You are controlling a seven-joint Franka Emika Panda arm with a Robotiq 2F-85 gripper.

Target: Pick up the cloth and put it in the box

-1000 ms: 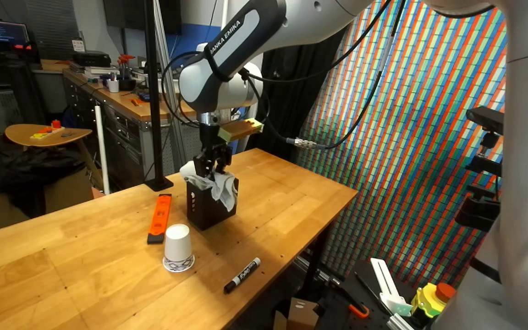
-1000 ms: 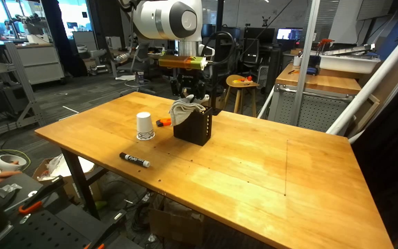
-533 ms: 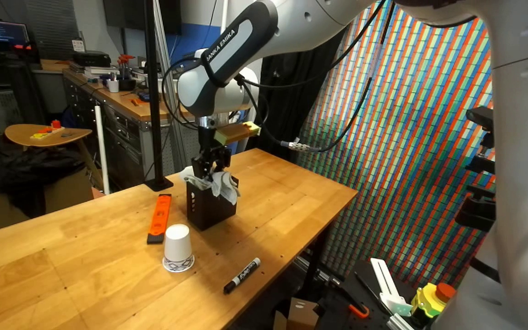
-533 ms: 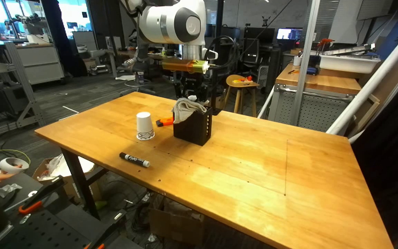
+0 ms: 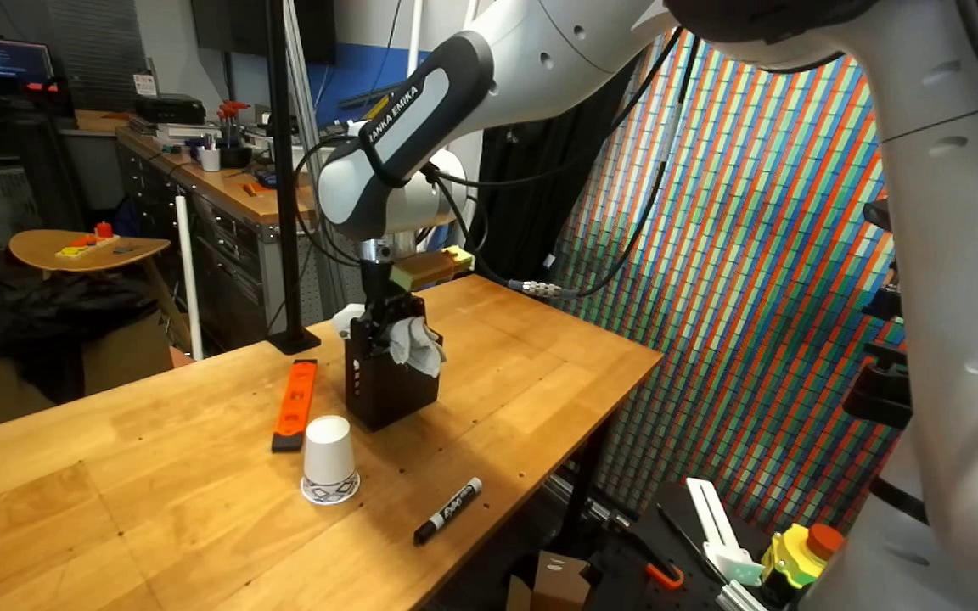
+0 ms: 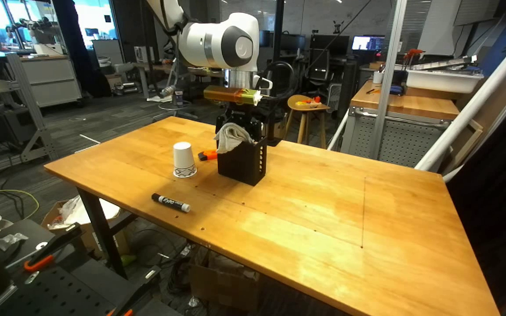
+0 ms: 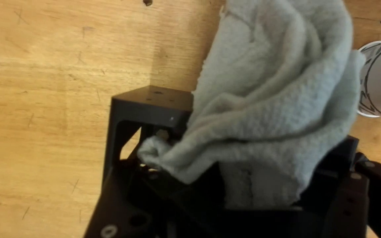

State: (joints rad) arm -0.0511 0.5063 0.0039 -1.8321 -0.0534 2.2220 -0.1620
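End effector lower, cloth rumpled

In an exterior view, the smooth white robot arm bears a curved two-tone grey panel lettered "EMIKA", a silver metal collar at the panel's seven o'clock, and a ribbed silver cable connector at five.

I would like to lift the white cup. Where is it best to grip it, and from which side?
Best, I think, from straight above, gripping across the plain wall of the cup, above its patterned band: it stands upside down on the table, narrow base up, so the taper should let a grip straddle it easily.
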